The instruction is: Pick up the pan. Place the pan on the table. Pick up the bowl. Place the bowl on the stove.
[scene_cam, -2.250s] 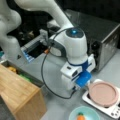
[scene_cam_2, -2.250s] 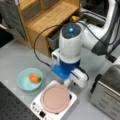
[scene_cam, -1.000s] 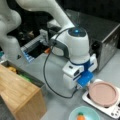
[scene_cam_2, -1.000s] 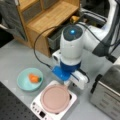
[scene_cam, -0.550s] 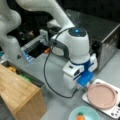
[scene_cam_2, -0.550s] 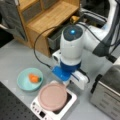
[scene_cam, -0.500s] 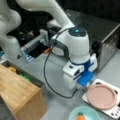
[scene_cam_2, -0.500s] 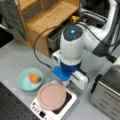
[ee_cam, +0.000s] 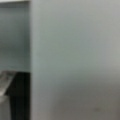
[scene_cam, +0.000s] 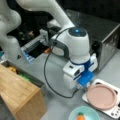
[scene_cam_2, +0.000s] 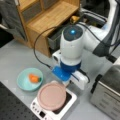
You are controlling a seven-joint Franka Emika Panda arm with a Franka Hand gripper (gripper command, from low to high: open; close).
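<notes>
Turquoise bowl (scene_cam_2: 27, 80) holding an orange carrot-like piece (scene_cam_2: 34, 78) rests on the grey desk (scene_cam_2: 15, 57). At its 4 o'clock, the pink pan (scene_cam_2: 52, 95) sits on the white stove (scene_cam_2: 68, 103). The gripper (scene_cam_2: 62, 80) is down at the pan's 1 o'clock edge, most likely gripping the rim.

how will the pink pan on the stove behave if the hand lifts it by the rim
The pan looks rigid and shallow, so probably light. Gripped at one edge near the hand, it may tilt. It rests on the stove, so a nudge could slide it.
</notes>
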